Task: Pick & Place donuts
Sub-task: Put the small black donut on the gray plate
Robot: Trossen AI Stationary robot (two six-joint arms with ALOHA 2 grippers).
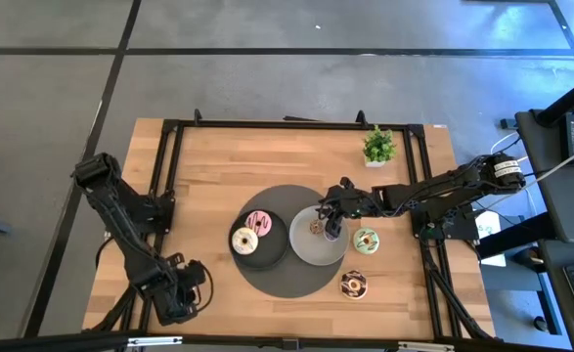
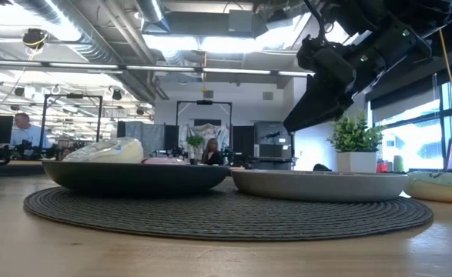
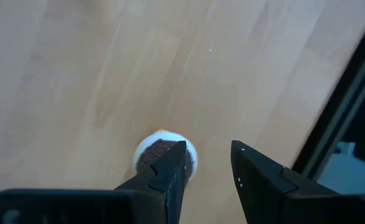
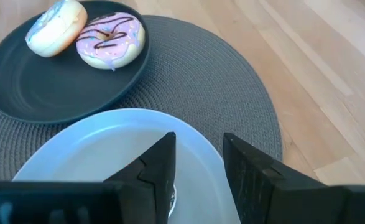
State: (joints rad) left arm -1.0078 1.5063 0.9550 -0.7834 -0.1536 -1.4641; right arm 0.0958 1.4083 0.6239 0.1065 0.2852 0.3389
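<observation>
Chocolate sprinkled ring donut (image 1: pixel 354 285): on the wooden table (image 1: pixel 218 166), nearest edge.
Green-white ring donut (image 1: pixel 366 240): beside the round grey plate (image 1: pixel 306 247).
Right gripper (image 1: pixel 331 226): fingers parted, over the grey plate by a small brown donut (image 1: pixel 316 226).
Pink-iced donut (image 4: pixel 110 40), cream donut (image 4: pixel 56 27): on the round dark plate (image 4: pixel 39 87).
Left gripper (image 3: pixel 208 163): fingers spread, near table corner.

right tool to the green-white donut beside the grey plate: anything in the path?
Nothing visible. The right tool hangs over the grey plate, open, near a small donut. The green-white donut lies on bare wood just off the plate's rim; the sprinkled donut is off that line.
</observation>
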